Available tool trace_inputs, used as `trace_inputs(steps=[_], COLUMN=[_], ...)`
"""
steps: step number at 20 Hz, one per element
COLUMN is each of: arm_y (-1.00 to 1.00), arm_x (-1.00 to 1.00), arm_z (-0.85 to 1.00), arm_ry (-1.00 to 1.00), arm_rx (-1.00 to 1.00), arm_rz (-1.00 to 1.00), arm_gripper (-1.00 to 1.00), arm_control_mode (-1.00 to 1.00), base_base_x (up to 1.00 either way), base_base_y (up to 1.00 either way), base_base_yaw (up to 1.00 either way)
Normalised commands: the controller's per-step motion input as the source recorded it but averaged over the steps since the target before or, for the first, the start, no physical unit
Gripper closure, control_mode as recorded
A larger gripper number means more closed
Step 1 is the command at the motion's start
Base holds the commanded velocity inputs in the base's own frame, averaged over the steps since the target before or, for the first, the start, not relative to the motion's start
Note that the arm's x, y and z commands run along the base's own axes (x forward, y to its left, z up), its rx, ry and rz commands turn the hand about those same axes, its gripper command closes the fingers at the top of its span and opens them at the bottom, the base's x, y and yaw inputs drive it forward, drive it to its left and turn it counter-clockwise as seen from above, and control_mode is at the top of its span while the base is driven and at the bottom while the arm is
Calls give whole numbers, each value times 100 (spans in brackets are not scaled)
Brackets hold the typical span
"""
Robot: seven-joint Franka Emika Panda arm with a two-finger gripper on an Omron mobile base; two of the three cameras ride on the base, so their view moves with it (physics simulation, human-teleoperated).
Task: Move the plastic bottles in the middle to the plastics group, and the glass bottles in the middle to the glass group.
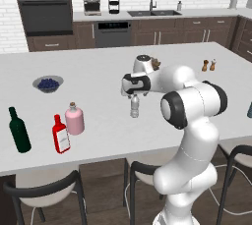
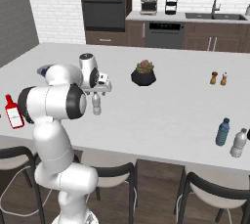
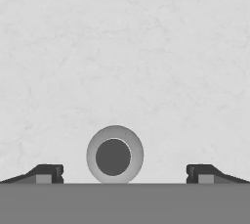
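Observation:
A small clear plastic bottle (image 1: 135, 107) (image 2: 96, 104) stands upright in the middle of the white counter. My gripper (image 1: 134, 94) (image 2: 97, 91) hangs open directly above it, pointing down. In the hand view the bottle's round top (image 3: 114, 155) lies between the two wide-apart fingertips (image 3: 49, 173), untouched. At the counter's left end a flat red bottle (image 1: 61, 134) (image 2: 13, 112) stands beside a squat pink bottle (image 1: 74, 119) and a dark green wine bottle (image 1: 19, 130). At the right end stand a blue-tinted bottle (image 2: 222, 132) and a clear one (image 2: 239, 143).
A bowl of blueberries (image 1: 48, 83) sits at the back left. A potted succulent (image 2: 144, 74) stands just behind the arm, with salt and pepper shakers (image 2: 218, 78) farther right. Dark stools (image 1: 47, 192) line the counter's near edge (image 2: 161, 157).

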Motion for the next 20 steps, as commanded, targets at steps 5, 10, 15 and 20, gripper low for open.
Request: trace_inputs(steps=[5,10,15,20], arm_y=[2,1,0,0], arm_x=[0,0,0,12], arm_z=[-10,-15,-14,-3], arm_ry=[-2,-3,0,0], arm_rx=[0,0,0,0], arm_rz=[0,1,1,0], arm_gripper=[-100,-100,-100,-100], arm_control_mode=[-100,-100,-100,-100], base_base_x=[0,0,0,0], base_base_y=[0,0,0,0], base_base_yaw=[0,0,0,0])
